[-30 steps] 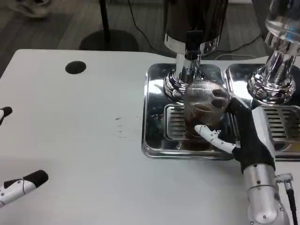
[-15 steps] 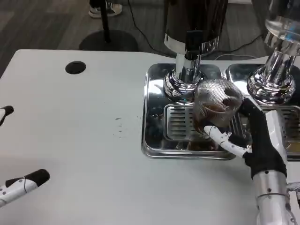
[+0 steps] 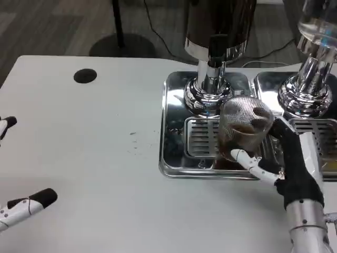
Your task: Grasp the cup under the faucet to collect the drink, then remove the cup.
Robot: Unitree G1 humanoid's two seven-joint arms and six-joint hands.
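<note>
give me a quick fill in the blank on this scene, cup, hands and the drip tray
1. The cup is held by the robot's ____ hand.
2. The liquid inside the cup is ____ in colour.
3. The cup is over the slotted metal ____, to the right of the faucet.
4. The left hand is holding ____.

Missing words: right; brown; drip tray; nothing
</note>
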